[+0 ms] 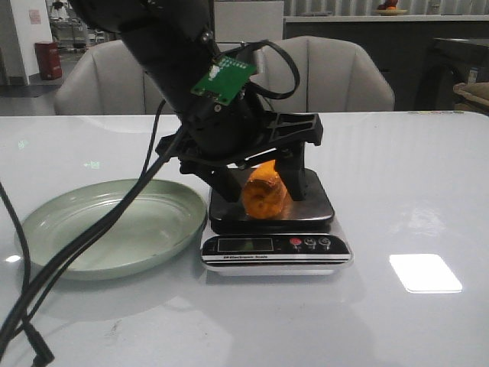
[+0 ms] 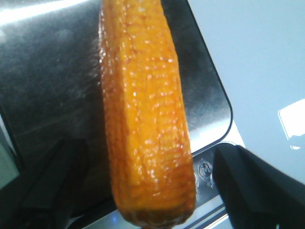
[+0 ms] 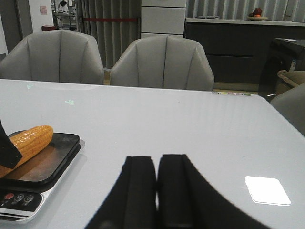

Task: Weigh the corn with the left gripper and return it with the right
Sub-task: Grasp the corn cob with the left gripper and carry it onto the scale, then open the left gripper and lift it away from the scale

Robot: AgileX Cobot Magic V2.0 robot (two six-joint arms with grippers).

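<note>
One orange-yellow corn cob [image 1: 264, 193] lies on the dark steel platform of the kitchen scale [image 1: 321, 208] in the front view, with the bulky black left gripper [image 1: 258, 189] straddling it, fingers spread wide; a pale green plate [image 1: 53, 222] sits just beside the scale's left edge, and bare white table [image 1: 412, 168] stretches off to the right. Left wrist view: both black fingers [image 2: 257, 186] stand apart from the cob, not touching. Right wrist view: the right gripper [image 3: 156, 191] hangs over bare table well apart from the scale, fingers slightly apart with nothing between them.
</note>
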